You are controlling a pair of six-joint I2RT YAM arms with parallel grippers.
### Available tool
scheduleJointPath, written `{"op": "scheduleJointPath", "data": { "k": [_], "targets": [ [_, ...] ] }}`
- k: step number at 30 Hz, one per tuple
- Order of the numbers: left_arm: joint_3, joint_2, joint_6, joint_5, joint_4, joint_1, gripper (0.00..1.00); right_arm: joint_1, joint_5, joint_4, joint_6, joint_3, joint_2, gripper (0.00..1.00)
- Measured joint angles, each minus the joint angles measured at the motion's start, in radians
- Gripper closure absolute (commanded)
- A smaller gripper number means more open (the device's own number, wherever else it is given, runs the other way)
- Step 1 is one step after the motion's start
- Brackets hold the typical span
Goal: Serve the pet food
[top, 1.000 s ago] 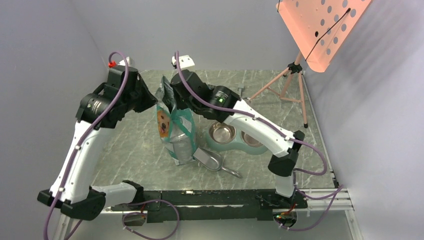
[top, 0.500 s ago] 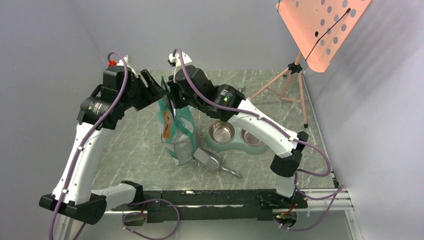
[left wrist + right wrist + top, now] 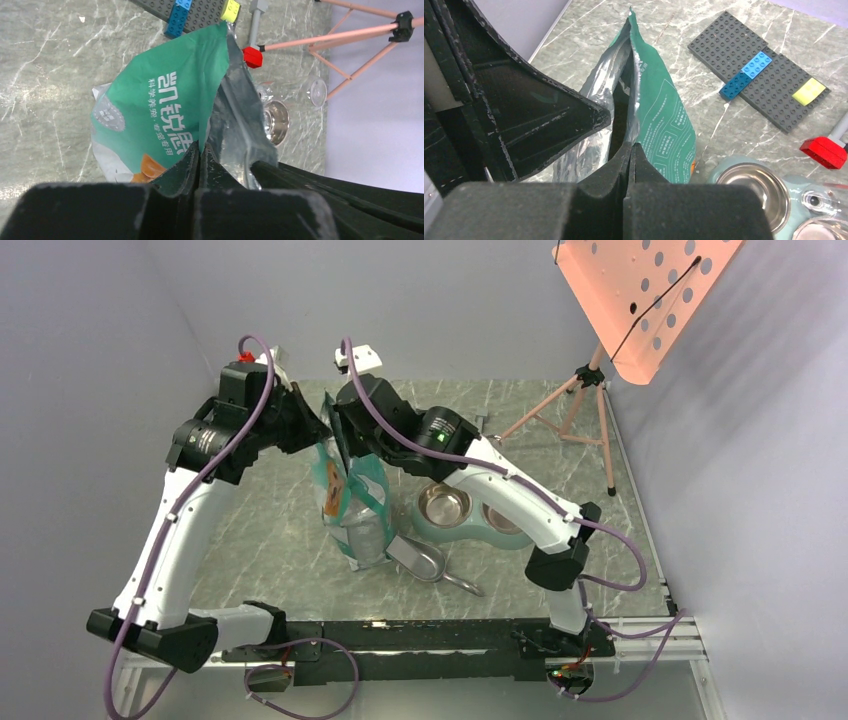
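Teal foil dominates the overhead view: the pouch stands upright on the marbled worktop, and both arms meet over its top edge, the left fingers on one lip and the right fingers on the other. Just beside the pouch's foot lies the metal scoop, untouched. The twin bowl dish sits beyond the scoop, and the steel bowl that shows clearly is bare. From the left wrist, the left fingers are clenched on the printed front panel of the pouch, with the silver lining spreading away behind it, so the mouth looks partly parted. One bowl shows past the foil, with nothing in it. From the right wrist, the right fingers are pinched shut on the opposite panel of the pouch. A dark gap runs between the two walls. A bowl in the corner is likewise bare. The pet food itself does not show in any view; it is presumably down inside the pouch, hidden by the walls. By my reading the job is at its opening stage. The bag is held at both lips and being spread. Scooping or pouring the kibble and filling a bowl are not yet done.
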Motion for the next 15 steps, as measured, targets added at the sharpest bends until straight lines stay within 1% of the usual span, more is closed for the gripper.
{"op": "scheduleJointPath", "data": {
  "k": [2,5,7,9,10,12,13,14,15],
  "targets": [
    [0.035,0.022,0.005,0.024,-0.023,0.0,1.0,0.008,0.015,-0.007,0.012,0.006,0.01,0.8],
    [0.05,0.03,-0.011,0.046,-0.037,0.0,1.0,0.015,0.016,-0.026,0.025,0.048,0.032,0.68],
    [0.051,0.029,-0.03,0.055,-0.039,0.002,1.0,0.018,0.014,-0.037,0.032,0.078,0.051,0.63],
    [0.051,0.029,-0.05,0.061,-0.039,0.003,1.0,0.019,0.014,-0.043,0.038,0.091,0.068,0.62],
    [0.051,0.029,-0.053,0.059,-0.04,0.004,1.0,0.019,0.018,-0.05,0.039,0.093,0.076,0.65],
    [0.047,0.024,-0.066,0.06,-0.04,0.006,1.0,0.018,0.022,-0.067,0.044,0.098,0.09,0.87],
    [0.044,0.021,-0.07,0.059,-0.04,0.006,1.0,0.018,0.025,-0.073,0.045,0.1,0.097,1.0],
    [0.04,0.015,-0.071,0.056,-0.041,0.006,0.99,0.016,0.031,-0.085,0.053,0.106,0.105,1.0],
    [0.04,0.011,-0.071,0.048,-0.045,0.006,0.94,0.015,0.037,-0.094,0.054,0.111,0.11,1.0]
  ]
}}
